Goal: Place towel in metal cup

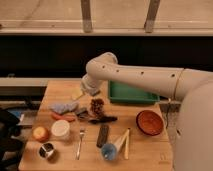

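**Hand near the towel, nothing grasped yet**

The hand (90, 90) hangs over the back of the desk (150, 156), released and carrying nothing. The towel (64, 107) lies crumpled on the desk, just in front of the hand and toward the left of the view. A carrot (63, 117) lies along its near edge, touching it or just beside it, and a pine cone (97, 106) sits near its other side. The metal cup (47, 150) stands near the front left corner, well apart from the towel, with the tub (60, 129) between them.

The step in hand looks like the reach for the towel. It would go best with the hand coming straight down over the middle of the cloth and pinching a raised fold, so the towel bunches rather than trails. The fingers should stay off the carrot.

The lift needs enough height for the hanging ends to clear the tub. The cup's mouth is small, so the bundle should go down centred and well inside before letting go. A sideways brush could tip the cup.
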Controlling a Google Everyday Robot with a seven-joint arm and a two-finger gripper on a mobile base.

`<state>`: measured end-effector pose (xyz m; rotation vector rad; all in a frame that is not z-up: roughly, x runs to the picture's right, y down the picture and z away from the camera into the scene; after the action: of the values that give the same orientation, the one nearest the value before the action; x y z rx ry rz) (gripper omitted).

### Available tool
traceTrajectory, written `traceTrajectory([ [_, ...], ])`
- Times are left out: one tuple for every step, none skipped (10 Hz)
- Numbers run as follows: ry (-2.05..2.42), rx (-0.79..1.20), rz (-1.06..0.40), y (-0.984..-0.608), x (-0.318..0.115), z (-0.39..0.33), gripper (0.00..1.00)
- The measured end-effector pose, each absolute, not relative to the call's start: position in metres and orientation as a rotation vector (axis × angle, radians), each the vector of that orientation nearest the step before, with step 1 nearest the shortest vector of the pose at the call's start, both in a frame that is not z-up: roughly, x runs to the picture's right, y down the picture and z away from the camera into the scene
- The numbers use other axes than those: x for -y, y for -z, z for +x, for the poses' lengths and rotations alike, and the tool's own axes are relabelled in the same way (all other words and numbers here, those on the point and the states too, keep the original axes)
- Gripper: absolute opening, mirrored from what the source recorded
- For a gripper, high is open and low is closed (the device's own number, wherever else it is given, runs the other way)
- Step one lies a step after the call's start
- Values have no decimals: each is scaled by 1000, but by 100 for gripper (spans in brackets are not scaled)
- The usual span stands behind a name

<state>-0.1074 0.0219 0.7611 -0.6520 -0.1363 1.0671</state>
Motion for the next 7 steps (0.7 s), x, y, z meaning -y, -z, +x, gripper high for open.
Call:
traceTrajectory([
  [-1061,140,-664,-774,-21,-119,80],
  [-1050,145,-681,-786,-20,-135,80],
  [-1036,149,-706,-803,-20,-156,80],
  [-1026,150,-730,-819,-24,-170,80],
  [-1019,141,-753,-837,-30,-181,80],
  [-1005,118,-772,-853,-40,-193,80],
  [-984,90,-787,-863,-51,-203,80],
])
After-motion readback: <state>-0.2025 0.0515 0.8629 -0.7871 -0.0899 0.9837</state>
